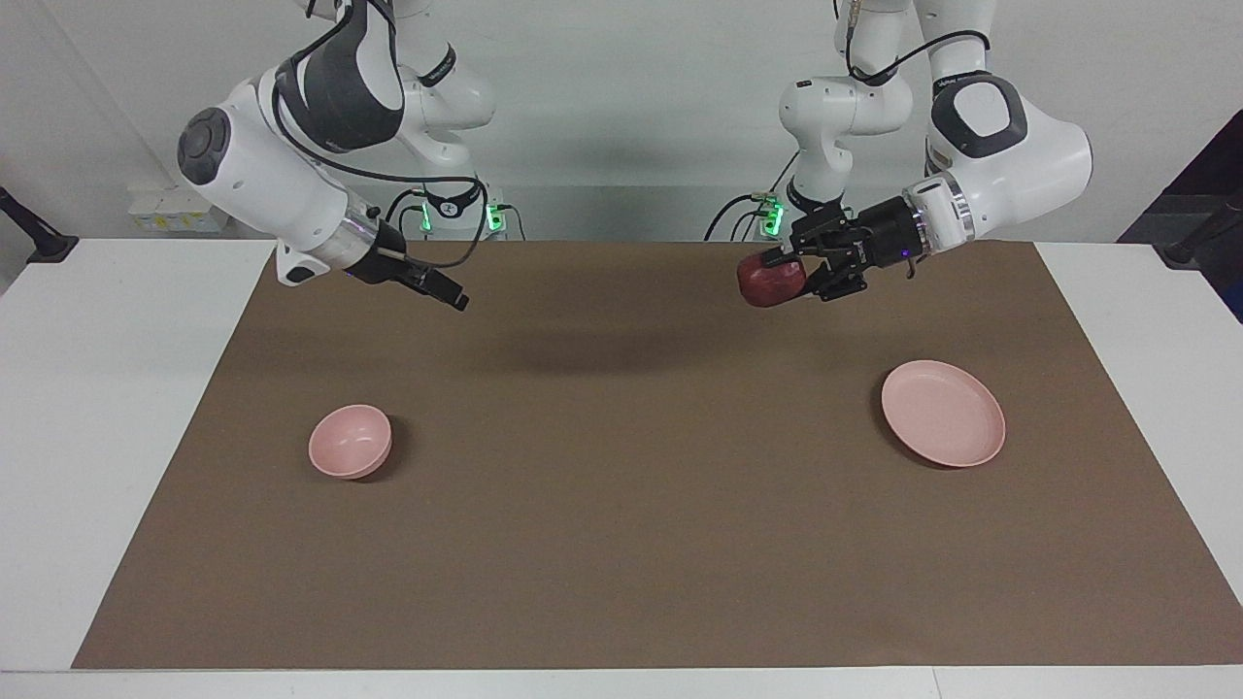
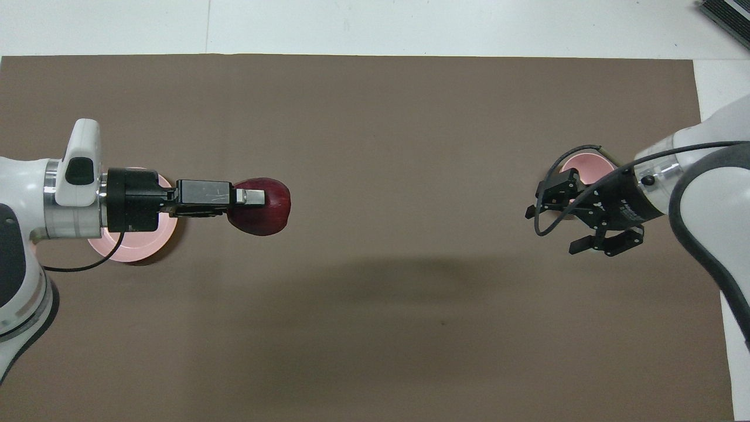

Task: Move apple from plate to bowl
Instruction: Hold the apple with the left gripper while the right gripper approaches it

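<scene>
Apple (image 1: pixel 770 282) partly hidden in left pincer (image 1: pixel 789 272); right pincer (image 2: pixel 559 214) covers bowl (image 2: pixel 586 162).

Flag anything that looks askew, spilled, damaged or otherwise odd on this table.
Nothing stands out. The plate and bowl sit upright on the brown mat, both empty. The left gripper holds the apple in the air, intact. The right gripper hangs open above the mat.
</scene>
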Tool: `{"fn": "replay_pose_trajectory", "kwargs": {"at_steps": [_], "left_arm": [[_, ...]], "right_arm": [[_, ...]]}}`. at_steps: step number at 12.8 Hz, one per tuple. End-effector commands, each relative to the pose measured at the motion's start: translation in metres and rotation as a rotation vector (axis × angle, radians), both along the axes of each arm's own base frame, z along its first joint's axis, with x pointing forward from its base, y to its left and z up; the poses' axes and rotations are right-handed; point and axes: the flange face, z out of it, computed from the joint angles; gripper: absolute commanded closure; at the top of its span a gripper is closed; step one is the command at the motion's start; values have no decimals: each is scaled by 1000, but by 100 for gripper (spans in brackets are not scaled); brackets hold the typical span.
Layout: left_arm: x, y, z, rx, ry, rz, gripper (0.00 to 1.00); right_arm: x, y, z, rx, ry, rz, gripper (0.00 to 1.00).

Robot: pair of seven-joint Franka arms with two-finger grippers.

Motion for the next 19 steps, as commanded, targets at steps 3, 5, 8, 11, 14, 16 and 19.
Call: {"fn": "replay_pose_trajectory", "kwargs": {"at_steps": [3,5,8,11,14,16,19], "left_arm": [[-7,-6,1,-17,-9,-1,100],[-7,-8,1,-15,-11,-1,100],[-8,-14,1,-9,-17,1,100],[-7,-22,-1,1,-23,8,100],[-5,-32,-4,10,-32,27,100],[-4,-36,-6,17,-30,40,100],[0,-43,-8,31,-45,67,100]], "right_arm": [[5,51,-41,214,146,-223,0],[0,59,-53,319,188,-345,0],[-4,87,-50,490,295,-456,0],[-5,119,-41,546,347,-523,0],[-7,146,-36,580,420,-618,0],[-15,174,-36,571,413,-668,0],[-20,195,-36,564,410,-691,0]]}}
